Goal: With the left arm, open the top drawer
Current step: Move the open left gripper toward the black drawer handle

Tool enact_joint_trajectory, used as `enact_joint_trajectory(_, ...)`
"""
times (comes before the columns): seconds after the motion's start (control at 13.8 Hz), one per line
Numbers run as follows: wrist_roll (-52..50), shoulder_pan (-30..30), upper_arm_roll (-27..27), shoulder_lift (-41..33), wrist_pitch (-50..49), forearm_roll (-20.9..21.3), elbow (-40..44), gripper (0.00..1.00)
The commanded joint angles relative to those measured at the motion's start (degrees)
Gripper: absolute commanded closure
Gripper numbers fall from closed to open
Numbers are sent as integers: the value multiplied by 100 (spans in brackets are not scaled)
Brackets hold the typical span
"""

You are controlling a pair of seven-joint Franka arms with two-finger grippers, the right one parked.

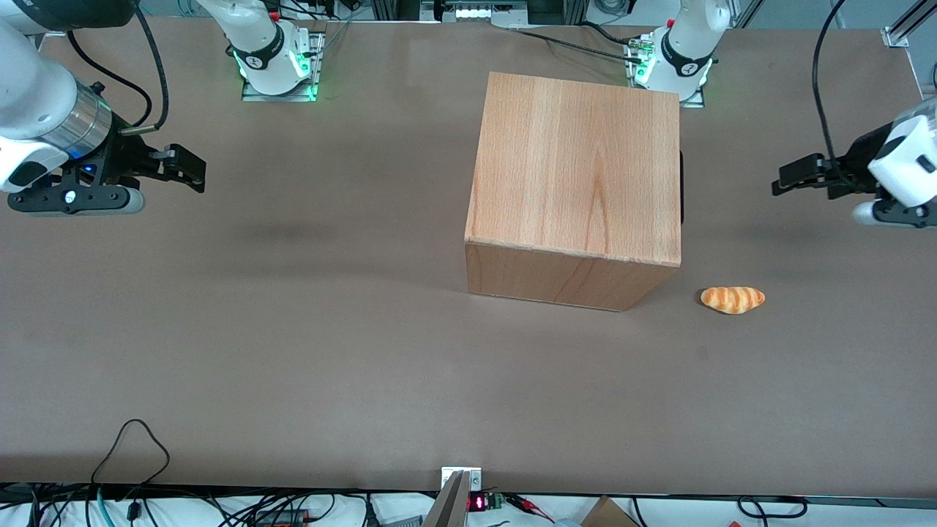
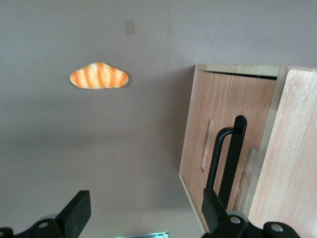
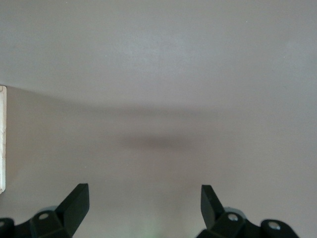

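Left arm point(image 1: 904, 157) at right edge of front frame, gripper point(image 1: 777, 183) above bare table point(image 1: 293, 329), well apart from cabinet point(image 1: 578, 183), fingers spread, holding nothing. Top drawer point(image 2: 225, 144) shut, flush in cabinet face toward the gripper; black handle point(image 2: 228, 158) seen via wrist cam. Bread roll point(image 1: 732, 298) on table near cabinet corner, lower right of centre.

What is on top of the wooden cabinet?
Nothing: the cabinet top is bare wood. The drawer is shut, so its inside is hidden. The open end effector hovers apart, facing its front.
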Motion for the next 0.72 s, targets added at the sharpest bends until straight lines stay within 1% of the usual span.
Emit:
enact_joint_trajectory(0.0, 127, 35, -10, -101, 213, -363, -463, 0)
enact_joint_trajectory(0.22, 127, -26, -54, -110, 414, -452, -752, 0)
enact_joint_trajectory(0.36, 162, -18, -247, -119, 730, -567, -1051, 0)
enact_joint_trajectory(0.65, 469, -18, -257, -136, 1012, -768, -1430, 0)
